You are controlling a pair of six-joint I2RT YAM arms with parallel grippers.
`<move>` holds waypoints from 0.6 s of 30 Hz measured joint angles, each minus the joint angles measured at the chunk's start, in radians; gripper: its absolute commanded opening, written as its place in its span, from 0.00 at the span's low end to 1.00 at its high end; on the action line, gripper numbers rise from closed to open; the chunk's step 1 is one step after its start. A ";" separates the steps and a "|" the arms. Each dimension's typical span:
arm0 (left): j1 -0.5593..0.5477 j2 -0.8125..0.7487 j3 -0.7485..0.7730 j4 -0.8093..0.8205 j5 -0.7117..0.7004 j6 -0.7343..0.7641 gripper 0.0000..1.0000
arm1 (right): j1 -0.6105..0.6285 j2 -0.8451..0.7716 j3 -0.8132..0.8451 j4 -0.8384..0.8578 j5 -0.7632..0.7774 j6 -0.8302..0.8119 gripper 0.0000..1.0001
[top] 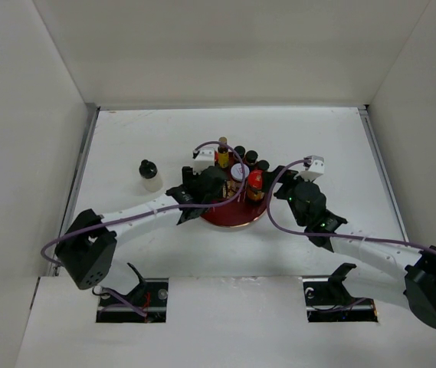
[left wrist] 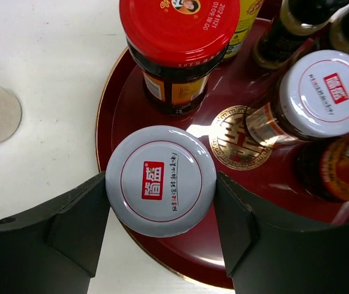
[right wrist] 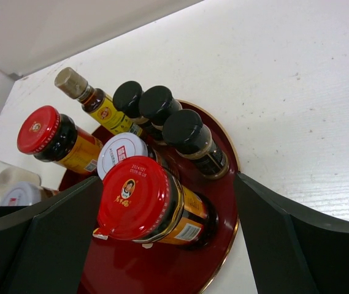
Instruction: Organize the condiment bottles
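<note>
The left gripper (left wrist: 162, 185) is pinching a white-lidded jar (left wrist: 161, 177), one finger pressing each side of the lid. The jar is in the air over the tray (left wrist: 120, 104) rim nearest the gripper. Beyond it, a red-capped jar (left wrist: 177, 37) is standing on the tray.

The right gripper (right wrist: 168, 187) is hanging spread wide, with a second red jar (right wrist: 138, 199) sitting between its fingers, clear of the right one. Beyond it are standing another white jar (right wrist: 120, 154), three black-capped bottles (right wrist: 186, 131) and, farthest, a yellow bottle (right wrist: 103, 107).

One bottle (top: 149, 175) is standing on the counter (top: 317, 138), off the left gripper's left side.
</note>
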 measured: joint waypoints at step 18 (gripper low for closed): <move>0.039 0.060 -0.082 0.175 0.005 0.047 0.53 | 0.000 0.008 0.000 0.002 0.000 0.000 0.97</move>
